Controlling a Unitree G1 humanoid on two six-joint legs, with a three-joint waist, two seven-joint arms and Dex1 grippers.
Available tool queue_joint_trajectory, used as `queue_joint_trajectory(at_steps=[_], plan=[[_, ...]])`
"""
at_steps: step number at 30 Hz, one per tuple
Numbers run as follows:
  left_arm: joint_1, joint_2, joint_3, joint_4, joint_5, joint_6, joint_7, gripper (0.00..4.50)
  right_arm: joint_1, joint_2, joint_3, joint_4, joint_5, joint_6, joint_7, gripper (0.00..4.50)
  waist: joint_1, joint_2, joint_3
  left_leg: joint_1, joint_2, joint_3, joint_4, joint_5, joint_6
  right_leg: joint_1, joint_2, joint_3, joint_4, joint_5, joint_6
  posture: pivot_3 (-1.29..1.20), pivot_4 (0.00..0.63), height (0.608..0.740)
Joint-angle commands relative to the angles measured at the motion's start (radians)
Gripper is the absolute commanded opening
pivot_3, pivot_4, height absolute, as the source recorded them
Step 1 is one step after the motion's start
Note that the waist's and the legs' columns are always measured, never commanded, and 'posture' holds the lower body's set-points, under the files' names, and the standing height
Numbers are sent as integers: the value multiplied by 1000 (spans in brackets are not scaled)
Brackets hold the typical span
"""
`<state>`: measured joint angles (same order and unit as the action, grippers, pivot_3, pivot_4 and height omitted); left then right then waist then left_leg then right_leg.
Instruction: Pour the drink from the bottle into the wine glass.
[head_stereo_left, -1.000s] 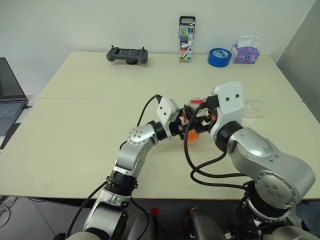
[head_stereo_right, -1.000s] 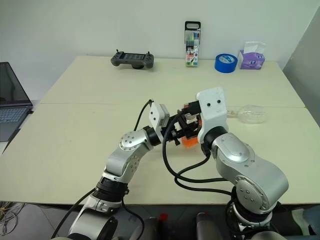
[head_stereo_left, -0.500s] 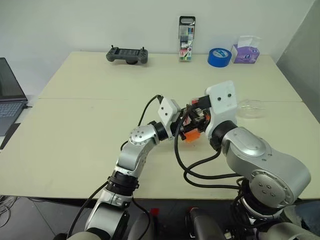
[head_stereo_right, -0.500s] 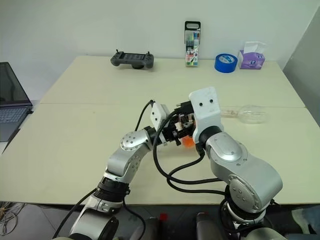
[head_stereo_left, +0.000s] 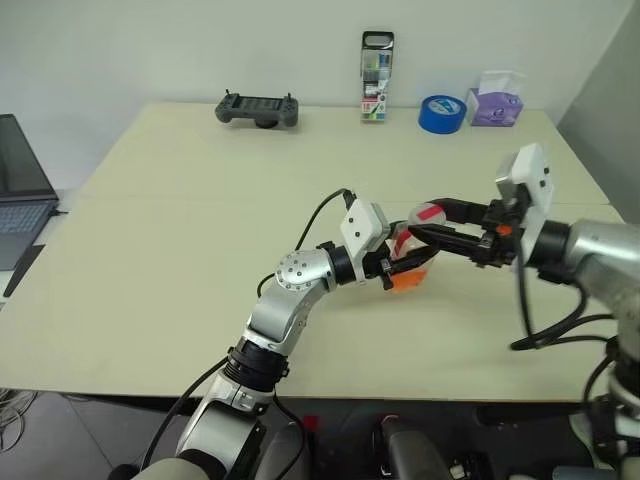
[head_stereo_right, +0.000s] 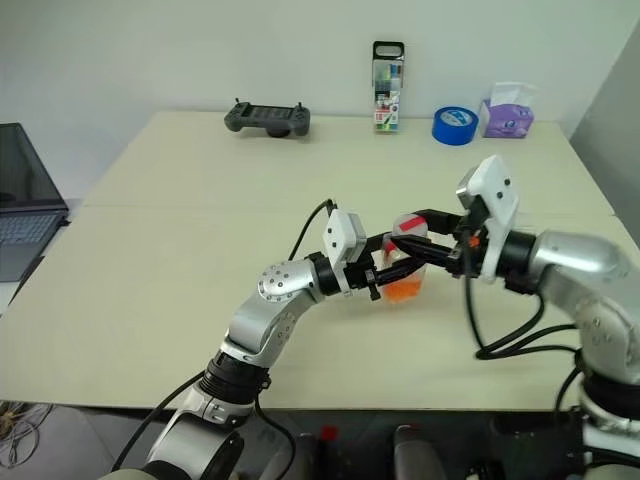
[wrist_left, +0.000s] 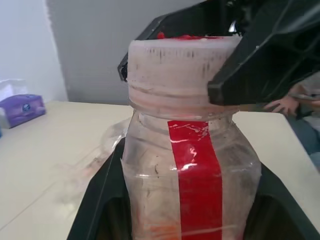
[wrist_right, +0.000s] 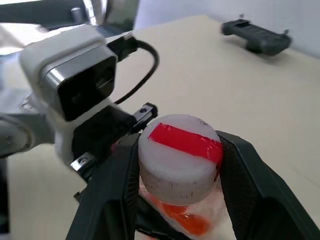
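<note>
- Your left claw (head_stereo_left: 398, 268) is clenched on the body of the bottle (head_stereo_left: 412, 262), holding it upright just above the worktop (head_stereo_left: 180, 250), near the middle.
- The drink (head_stereo_left: 408, 281) sits low in the bottle, a bright orange band at the bottom.
- Your right claw (wrist_right: 177, 165) reaches in from the right at cap height; its two black fingers (wrist_right: 112, 180) sit either side of the cap (wrist_right: 179, 150), close against it, so it is grasping the cap.
- The cap is whitish with a strip of red tape across its top, and another red strip runs down the bottle's side, as your left wrist view shows.
- At the far edge of the worktop you have a game controller (head_stereo_left: 257, 108), a tall marker case (head_stereo_left: 376, 62), a roll of blue tape (head_stereo_left: 439, 112) and a tissue box (head_stereo_left: 492, 100).
- A laptop (head_stereo_left: 20, 190) sits off to your left.
</note>
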<state>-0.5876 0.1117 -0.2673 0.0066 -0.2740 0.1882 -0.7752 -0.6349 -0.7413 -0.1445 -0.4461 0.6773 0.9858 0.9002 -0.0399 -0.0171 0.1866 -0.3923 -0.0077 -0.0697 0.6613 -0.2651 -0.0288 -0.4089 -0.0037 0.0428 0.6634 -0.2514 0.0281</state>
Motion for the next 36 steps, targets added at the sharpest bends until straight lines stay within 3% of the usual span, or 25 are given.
queue_joint_trajectory(at_steps=[1, 6, 13, 19, 24, 30, 36], plan=[[-7, 9, 55, -24, -2, -1, 44, 1824, -69, 11, 101, 40, 25, -129, 175, 1882, -1, 0, 0, 1, 0, 0, 0, 0, 0, 0, 1, 0, 1, -2, 3, 0, 150, 740], [2, 7, 57, -35, -1, 5, 48, 1824, -101, 44, 98, 73, 27, -178, 147, 1882, 9, 0, 0, 1, 2, -3, 0, 0, 0, 0, 4, -2, 2, -2, 3, 0, 150, 740], [-4, 5, 53, -14, -3, -2, 35, 1818, -33, 62, 55, -101, -24, -123, -109, 4236, 17, 0, 0, -5, -2, -7, 1, 0, 0, -1, -5, -2, -1, 1, 0, 0, 150, 740], [-14, 5, 57, 19, -9, -15, 13, 1817, 70, 230, 68, -346, -119, 64, -553, 4242, 17, 0, 0, -5, -2, -9, 1, 1, -1, -2, -6, -3, 0, 2, 0, 0, 150, 740], [-15, -5, 53, 31, -10, -20, 2, 1817, 131, 395, 88, -441, -216, 125, -805, 4242, 15, 1, 0, -5, -1, -9, 1, 1, -2, -2, -4, -3, 1, 2, 0, 0, 150, 740], [-8, -12, 49, 30, -8, -22, -7, 1817, 118, 494, 125, -469, -250, 181, -907, 4242, 12, 1, 0, -4, -1, -8, 1, 1, -2, -2, -4, -2, 1, 2, 0, 0, 150, 740], [-9, -11, 52, 30, -7, -21, -5, 1817, 107, 501, 150, -479, -254, 246, -917, 4242, 12, 1, 0, -4, -1, -8, 1, 1, -2, -2, -4, -2, 1, 2, 0, 0, 150, 740]])
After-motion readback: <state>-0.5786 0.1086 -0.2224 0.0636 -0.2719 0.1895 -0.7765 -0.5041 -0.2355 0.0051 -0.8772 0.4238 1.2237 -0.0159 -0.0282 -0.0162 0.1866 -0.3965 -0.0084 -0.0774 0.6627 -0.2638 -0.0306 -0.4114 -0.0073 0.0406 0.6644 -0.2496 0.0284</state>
